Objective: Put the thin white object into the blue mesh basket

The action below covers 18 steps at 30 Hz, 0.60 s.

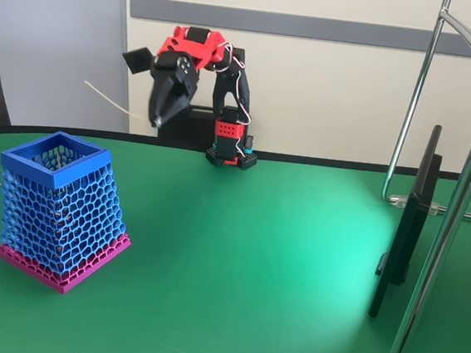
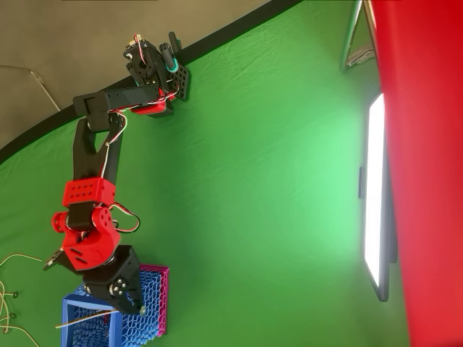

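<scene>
The jaws pinch one end of the white strand (image 1: 109, 100) and hold it high over the basket (image 1: 55, 159) on the green desk (image 1: 253, 253), ready to drop it in.

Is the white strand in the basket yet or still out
Out. The gripper holds the strand in its shut jaws, raised in the air; in the overhead view it lies across the basket's open top.

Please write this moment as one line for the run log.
claw: shut on white strand | position: raised above blue basket | strand: sticking out sideways, not yet in basket | table: green
</scene>
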{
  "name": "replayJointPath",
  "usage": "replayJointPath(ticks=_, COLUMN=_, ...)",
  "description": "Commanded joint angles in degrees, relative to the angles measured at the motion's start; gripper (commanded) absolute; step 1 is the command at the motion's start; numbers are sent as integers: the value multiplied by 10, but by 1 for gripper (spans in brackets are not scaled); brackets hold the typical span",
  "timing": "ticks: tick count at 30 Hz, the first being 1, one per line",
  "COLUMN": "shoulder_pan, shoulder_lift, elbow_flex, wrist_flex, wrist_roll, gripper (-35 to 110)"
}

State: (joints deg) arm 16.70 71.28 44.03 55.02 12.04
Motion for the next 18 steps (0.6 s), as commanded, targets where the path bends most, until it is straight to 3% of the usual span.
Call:
replayJointPath(ticks=1, shoulder_pan=15, shoulder_lift=-11, elbow_flex=-31, wrist_flex=-37, wrist_roll=38, gripper=3)
replayJointPath(ticks=10, shoulder_pan=29, shoulder_lift=-75, elbow_flex=-46, wrist_flex=-116, wrist_roll=182, gripper=3)
replayJointPath(ticks=18, shoulder_pan=56, shoulder_lift=-79, elbow_flex=-69, wrist_flex=-115, wrist_roll=306, gripper=6)
